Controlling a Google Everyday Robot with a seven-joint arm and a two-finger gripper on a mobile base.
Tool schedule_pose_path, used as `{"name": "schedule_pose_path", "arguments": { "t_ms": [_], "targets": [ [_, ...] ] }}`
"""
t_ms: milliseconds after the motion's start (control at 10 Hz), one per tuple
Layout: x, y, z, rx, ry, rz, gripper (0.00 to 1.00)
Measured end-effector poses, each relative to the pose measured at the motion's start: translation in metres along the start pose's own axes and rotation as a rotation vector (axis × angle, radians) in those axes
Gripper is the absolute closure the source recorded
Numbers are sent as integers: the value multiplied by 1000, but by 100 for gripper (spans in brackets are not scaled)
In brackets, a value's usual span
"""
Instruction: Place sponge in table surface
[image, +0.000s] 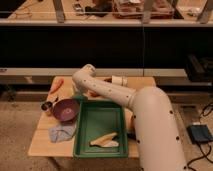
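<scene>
Danger comes mostly from crowding. The gripper (78, 95) sits low at the far left corner of the green tray (97, 122), just beside the purple bowl (66, 110). A release there could drop the sponge into the tray or the bowl instead of on the table (39, 146). Please watch also the thick white arm (115, 95): it covers the gripper, so I cannot tell if it is wide, narrow or holding something. You will not find the sponge for sure; I judge it is at the gripper, hidden under the arm. Its long axis and pointing direction cannot be read.
</scene>
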Motion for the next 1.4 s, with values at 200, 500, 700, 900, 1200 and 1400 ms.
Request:
{"name": "schedule_pose_path", "arguments": {
  "t_ms": [200,500,700,900,1200,1400],
  "targets": [
    [2,2,3,-6,3,-15,33],
    [-6,1,25,-6,-12,-43,33],
    [-10,3,33,-7,-20,-53,36],
    [-12,2,35,-3,-26,-58,54],
    [-12,0,35,7,-28,-51,81],
    [-7,-2,29,23,-22,-29,86]
  ]
}}
